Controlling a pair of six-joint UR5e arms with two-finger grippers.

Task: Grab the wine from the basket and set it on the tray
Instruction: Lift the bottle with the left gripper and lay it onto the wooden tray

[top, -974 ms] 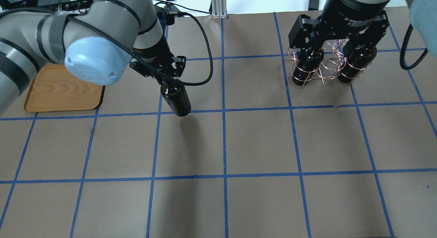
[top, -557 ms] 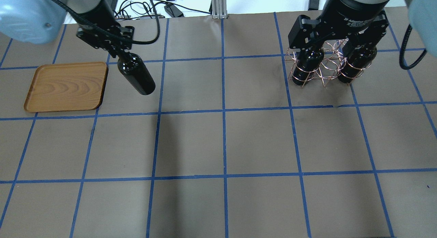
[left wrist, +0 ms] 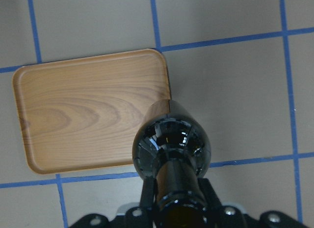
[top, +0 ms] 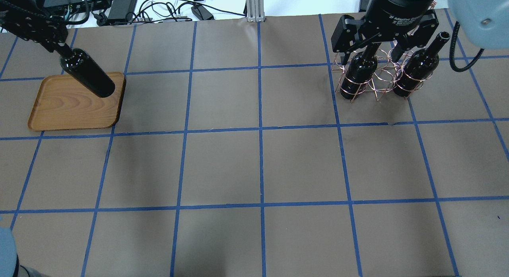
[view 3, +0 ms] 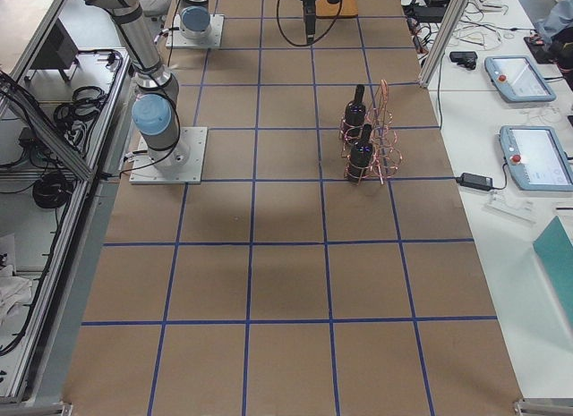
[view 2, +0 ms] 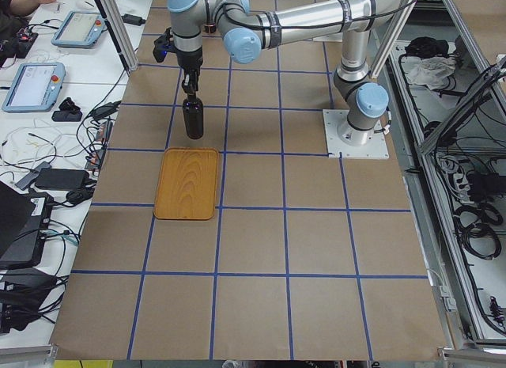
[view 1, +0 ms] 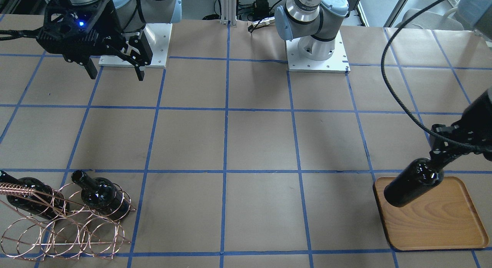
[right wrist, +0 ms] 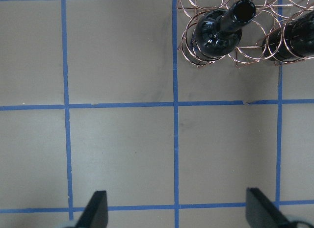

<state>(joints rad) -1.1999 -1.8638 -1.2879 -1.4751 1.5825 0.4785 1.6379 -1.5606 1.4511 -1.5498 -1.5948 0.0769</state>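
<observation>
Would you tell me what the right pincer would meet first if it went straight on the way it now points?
Probably the table: the open right pincer points down at brown paper, with the basket off to one side, though height is unclear.

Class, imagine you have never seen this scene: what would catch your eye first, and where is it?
A glossy black wine bottle hangs by its neck from the left gripper, in the air at the edge of the wooden tray. Across the table, two more bottles stand in a copper wire basket, with the open right gripper raised near them.
</observation>
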